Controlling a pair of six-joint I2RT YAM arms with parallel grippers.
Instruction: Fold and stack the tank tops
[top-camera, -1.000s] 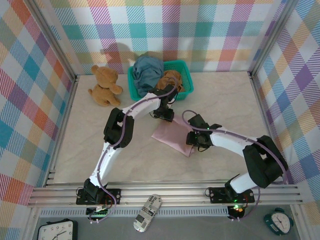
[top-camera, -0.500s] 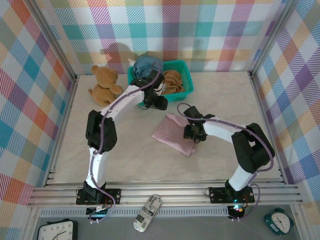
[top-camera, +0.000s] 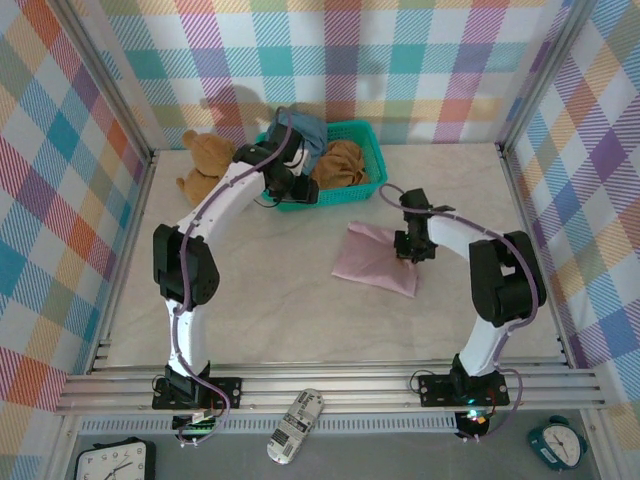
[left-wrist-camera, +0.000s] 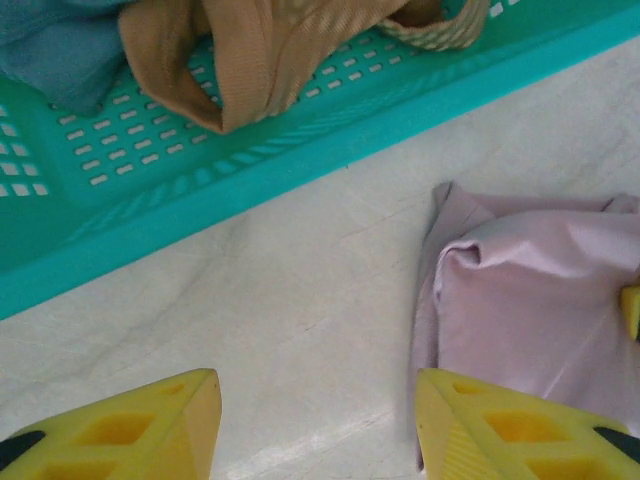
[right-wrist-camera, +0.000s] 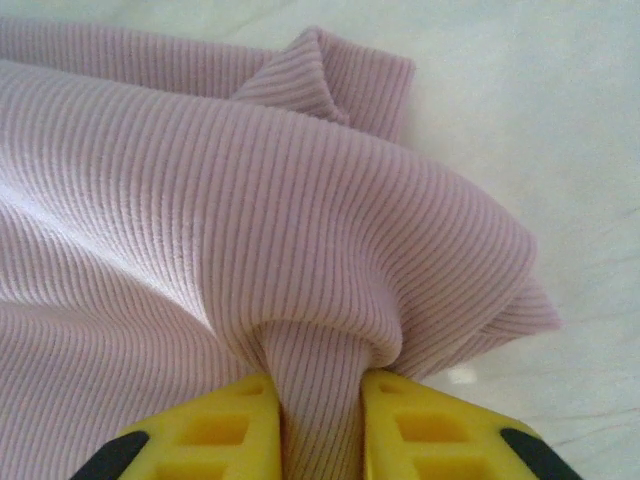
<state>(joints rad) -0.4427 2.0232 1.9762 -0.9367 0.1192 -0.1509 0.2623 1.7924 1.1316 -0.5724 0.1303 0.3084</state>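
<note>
The dusty pink tank top (top-camera: 375, 263) lies folded on the table, right of centre. My right gripper (top-camera: 412, 248) is shut on a bunched fold of its ribbed cloth (right-wrist-camera: 300, 250), the yellow fingers (right-wrist-camera: 215, 430) squeezing it from both sides. My left gripper (top-camera: 296, 192) hovers open over bare table just in front of the teal basket (top-camera: 350, 190), nothing between its fingers (left-wrist-camera: 130, 425). The pink top (left-wrist-camera: 540, 300) lies beside its right finger. In the basket lie the slate blue tank top (top-camera: 300, 132) and the ochre brown tank top (top-camera: 342, 160), both crumpled.
A brown teddy bear (top-camera: 203, 160) sits left of the basket, by the back wall. Checked walls close the table on three sides. The basket's front wall (left-wrist-camera: 300, 160) stands just beyond my left fingers.
My right gripper has shut on the pink top and drawn it to the right and back. My left arm has left the pink top and swung up to the basket's front.
</note>
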